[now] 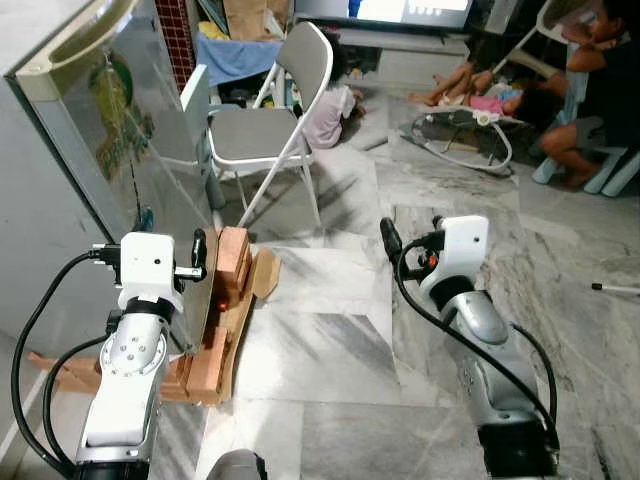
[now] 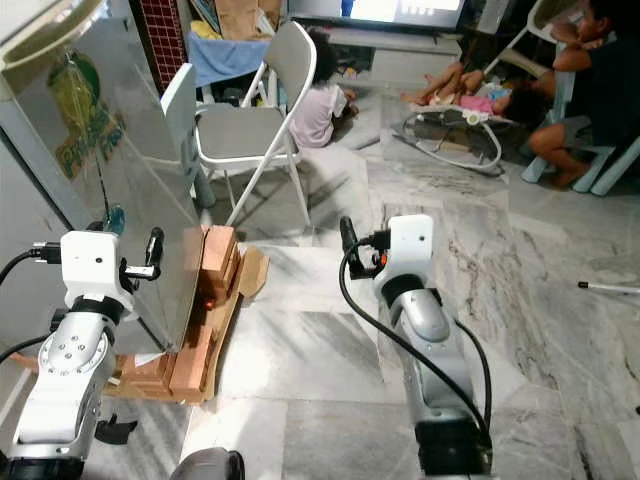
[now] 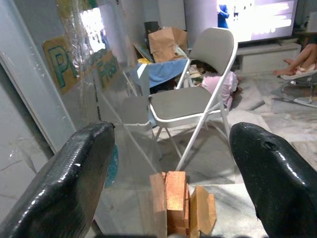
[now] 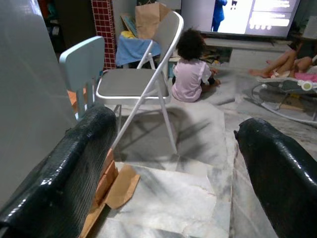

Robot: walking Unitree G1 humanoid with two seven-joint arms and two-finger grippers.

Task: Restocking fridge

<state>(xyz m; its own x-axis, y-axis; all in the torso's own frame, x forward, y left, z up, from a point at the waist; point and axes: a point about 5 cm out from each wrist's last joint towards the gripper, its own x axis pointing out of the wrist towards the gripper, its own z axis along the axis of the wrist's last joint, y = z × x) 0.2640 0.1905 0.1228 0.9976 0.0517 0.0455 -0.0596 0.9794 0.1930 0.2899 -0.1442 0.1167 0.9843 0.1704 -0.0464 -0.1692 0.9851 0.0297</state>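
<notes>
Fingers of the left gripper stand wide apart with nothing between them, raised close beside the fridge, whose grey door, with a green sticker on it, looks closed. At the fridge's foot, just past the gripper, sits a stack of bricks with a cardboard scrap against it. The right gripper is likewise spread wide and empty, held out over the bare marble floor, well apart from the fridge.

Beyond the bricks, near the fridge's far corner, stands a folding chair, with a small pale-blue chair just beside it. A person in pink sits on the floor behind the folding chair; others sit further off, by a baby bouncer.

Judging by this, the restocking has barely begun: the door is not yet open, neither gripper carries any item, and no groceries to load can be made out. What seems left is nearly all of it: getting the door open, fetching items, placing them inside, closing up.
</notes>
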